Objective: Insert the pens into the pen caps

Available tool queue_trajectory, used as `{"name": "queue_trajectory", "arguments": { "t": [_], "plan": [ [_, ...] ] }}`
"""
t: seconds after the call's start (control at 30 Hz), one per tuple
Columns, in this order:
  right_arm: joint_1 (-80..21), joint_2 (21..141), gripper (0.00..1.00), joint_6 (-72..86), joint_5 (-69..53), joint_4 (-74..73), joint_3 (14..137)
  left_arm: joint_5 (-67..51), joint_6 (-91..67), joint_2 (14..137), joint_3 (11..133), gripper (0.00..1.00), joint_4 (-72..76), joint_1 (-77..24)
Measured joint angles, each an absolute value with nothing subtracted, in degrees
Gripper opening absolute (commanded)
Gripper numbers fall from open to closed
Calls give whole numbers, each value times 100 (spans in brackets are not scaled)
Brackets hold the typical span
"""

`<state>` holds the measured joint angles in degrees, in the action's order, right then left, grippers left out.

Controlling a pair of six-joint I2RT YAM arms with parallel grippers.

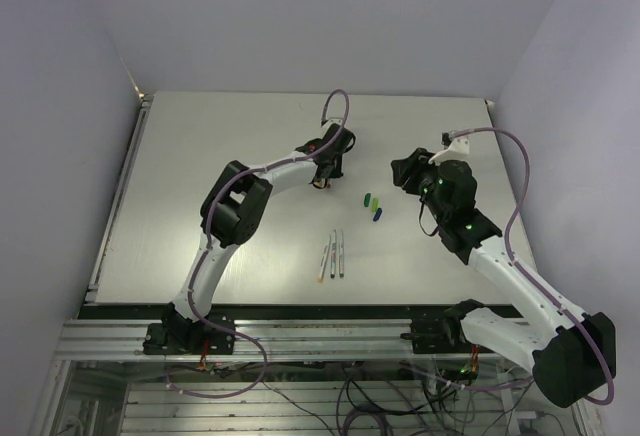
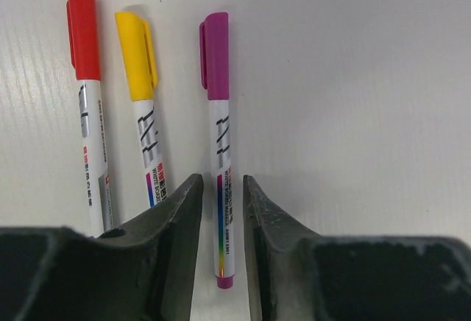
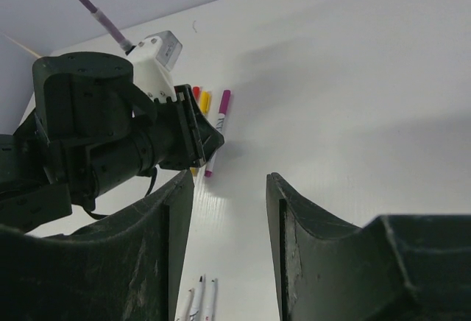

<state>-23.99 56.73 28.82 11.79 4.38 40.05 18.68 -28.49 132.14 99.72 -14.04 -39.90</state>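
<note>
Roughly half done, judging by the white table (image 1: 200,156). Straddling the tail of the magenta-capped pen (image 2: 223,144) with the left gripper (image 2: 222,182), jaws narrowly parted and not pinching. Partly open and holding nothing at the right gripper (image 3: 228,180), to the right of the left gripper. Capped already, side by side at the left gripper — red-capped pen (image 2: 88,115), yellow-capped pen (image 2: 143,115), magenta. Still to do: three bare pens (image 1: 333,254) nearer the bases than the left gripper, and the loose caps (image 1: 374,206) — green, blue, perhaps a third — just right of it.

White table (image 1: 200,156). Far centre: red-capped pen (image 2: 86,115), yellow-capped pen (image 2: 144,115), magenta-capped pen (image 2: 220,137) lie side by side, not touching. Nearer front: three uncapped pens (image 1: 332,254), parallel. Loose caps (image 1: 373,205) clustered beyond, to their right.
</note>
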Motion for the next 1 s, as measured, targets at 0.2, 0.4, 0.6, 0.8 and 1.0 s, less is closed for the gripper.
{"name": "queue_trajectory", "arguments": {
  "t": [0.2,0.4,0.6,0.8,1.0],
  "plan": [
    [-2397,5671,43,2899,1175,436,3979,1868,-2873,13200,9970,39,-1374,-3990],
    [-2397,5647,42,2923,1179,438,3966,1835,-2867,12921,9937,39,-1339,-3990],
    [-2397,5553,42,2976,1227,451,3863,1739,-2871,12114,9572,40,-1090,-4001],
    [-2397,5577,42,3065,1363,436,3833,1789,-2711,11190,8597,40,-882,-4206],
    [-2394,6007,42,3175,1474,248,3833,1900,-2451,10519,7472,39,-832,-4794]
  ]
}}
